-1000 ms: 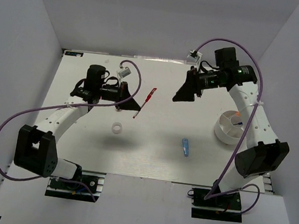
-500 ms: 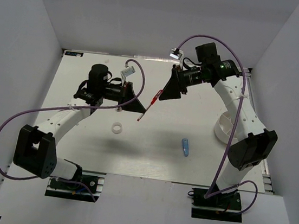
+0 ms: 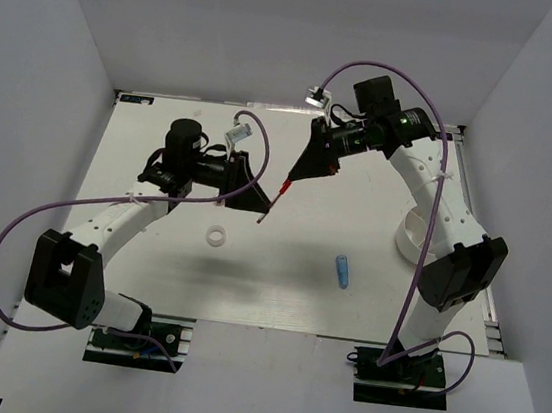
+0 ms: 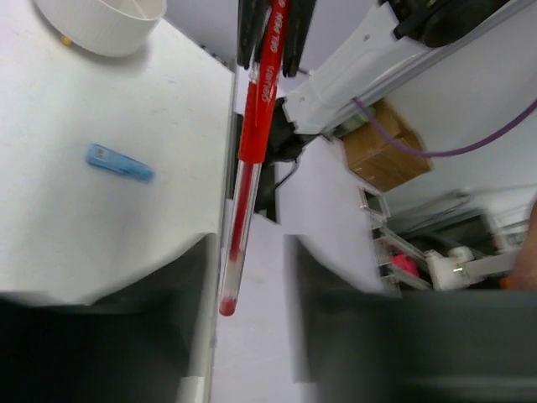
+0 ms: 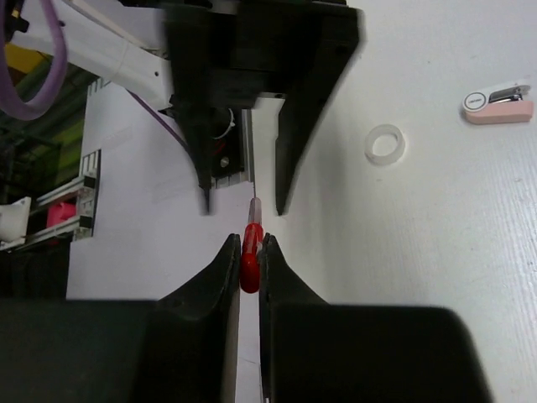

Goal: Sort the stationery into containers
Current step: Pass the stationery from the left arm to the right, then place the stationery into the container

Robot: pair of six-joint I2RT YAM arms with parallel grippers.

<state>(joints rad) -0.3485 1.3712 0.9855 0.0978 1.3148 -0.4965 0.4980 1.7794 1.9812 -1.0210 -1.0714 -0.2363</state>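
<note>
The slim red pen [image 3: 273, 198] hangs in the air over the middle of the table, between the two arms. My right gripper [image 3: 295, 177] is shut on its upper capped end [image 5: 250, 252], both fingers pressed against it. My left gripper [image 3: 256, 202] stands open around the pen's lower tip [image 4: 228, 294], its fingers apart from it on either side. On the table lie the white tape ring [image 3: 216, 238], a small light-blue piece [image 3: 343, 271] and a pinkish stapler [image 5: 497, 104]. The white bowl [image 3: 415, 242] sits at the right, partly hidden behind my right arm.
White walls close in the table on three sides. Purple cables [image 3: 22, 226] loop off both arms. The bowl's rim [image 4: 101, 25] shows at the top left of the left wrist view, with the light-blue piece [image 4: 120, 163] on the table below it.
My right arm swung left to the pen and shut on its upper end. My left gripper, which held the pen, has opened. The pen has shifted slightly right.
</note>
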